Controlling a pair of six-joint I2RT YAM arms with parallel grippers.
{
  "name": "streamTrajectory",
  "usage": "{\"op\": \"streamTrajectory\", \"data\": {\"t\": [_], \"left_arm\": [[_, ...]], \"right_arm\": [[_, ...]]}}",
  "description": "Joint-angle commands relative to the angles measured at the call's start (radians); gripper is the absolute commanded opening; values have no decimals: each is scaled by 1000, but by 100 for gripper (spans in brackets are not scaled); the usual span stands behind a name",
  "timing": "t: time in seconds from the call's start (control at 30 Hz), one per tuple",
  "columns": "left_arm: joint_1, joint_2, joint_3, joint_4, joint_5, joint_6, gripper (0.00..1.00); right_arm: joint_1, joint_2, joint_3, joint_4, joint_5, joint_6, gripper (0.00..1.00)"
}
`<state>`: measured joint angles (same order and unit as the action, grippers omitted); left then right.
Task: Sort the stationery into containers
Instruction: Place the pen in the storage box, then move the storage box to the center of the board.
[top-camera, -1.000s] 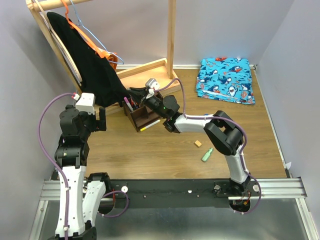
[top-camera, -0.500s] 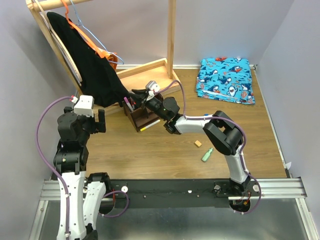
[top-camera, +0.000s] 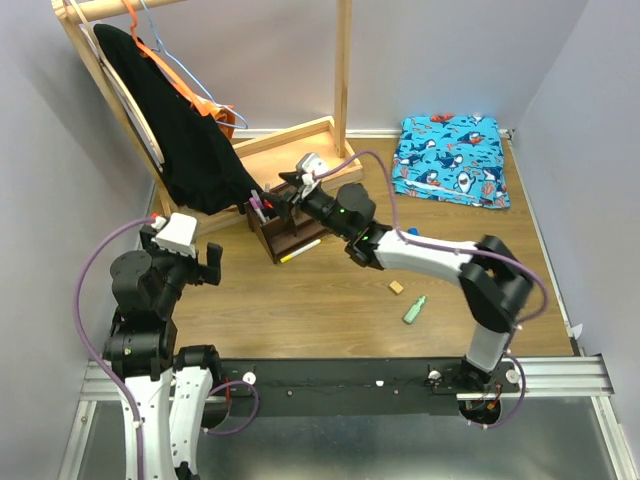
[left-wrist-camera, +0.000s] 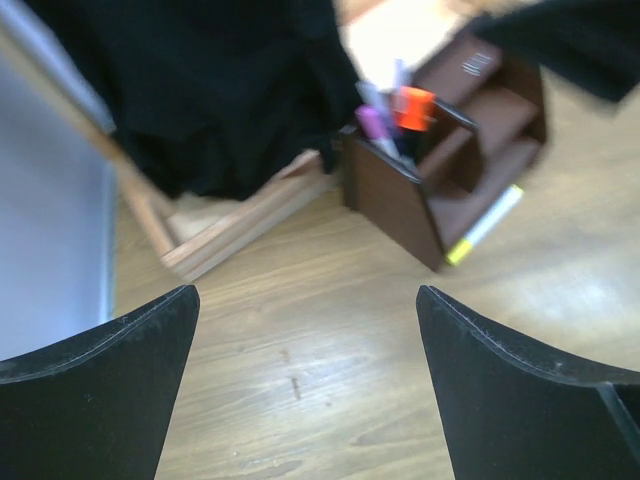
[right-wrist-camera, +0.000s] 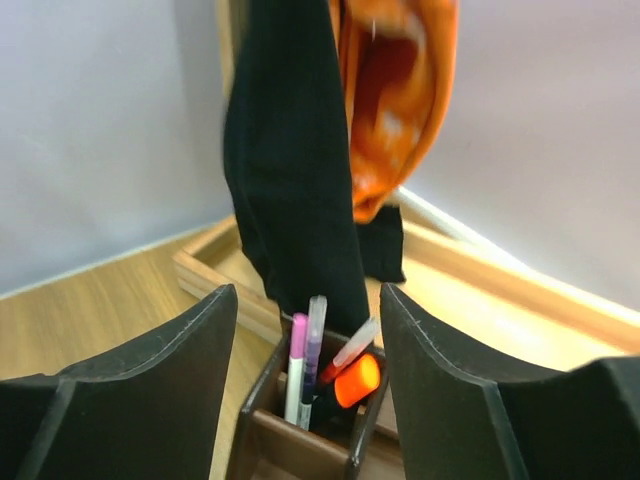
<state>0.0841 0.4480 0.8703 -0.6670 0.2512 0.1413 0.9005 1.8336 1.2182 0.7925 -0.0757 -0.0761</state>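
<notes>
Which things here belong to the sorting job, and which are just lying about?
Job: desk organiser, pens standing in it, yellow-white pen at its front, tan eraser, green highlighter.
Lying about: shark-print cloth, black garment, orange hanger, wooden rack.

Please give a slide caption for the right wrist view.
Right gripper, open, at the organiser compartment holding upright pens.

The left arm and right arm share glossy black rounded joints and white links. A thin purple cable loops along each. A white wrist camera box tops each pair of broad black wedge-shaped fingers.
</notes>
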Motion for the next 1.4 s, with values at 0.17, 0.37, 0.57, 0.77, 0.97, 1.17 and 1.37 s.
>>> {"op": "streamTrajectory", "data": {"t": [0.17,0.37,0.57,0.77,0.97,1.17,1.37], "left_arm": [[5,-80,-51,-63,218,25,98],[3,-95,-56,-25,142,-54,98],[-14,-100,-24,-42,77,-45,99],[-15,-126,-22,-54,43,-39,99],[-15,-138,-37,-42,25,-48,99],[-15,-135,-47,-33,19,-55,99],[-15,-135,-63,-22,23,-55,99]], "right_arm": [[8,-180,-62,-785,-291,-278,56],[15,-103,-75,-932,-397,-465,49],[17,19,26,-1107,-394,-763,49],[17,79,69,-1093,-366,-907,57],[17,147,118,-1141,-348,-976,59],[15,196,150,-1130,-331,-985,59],[11,233,194,-1118,-322,-965,59]]}}
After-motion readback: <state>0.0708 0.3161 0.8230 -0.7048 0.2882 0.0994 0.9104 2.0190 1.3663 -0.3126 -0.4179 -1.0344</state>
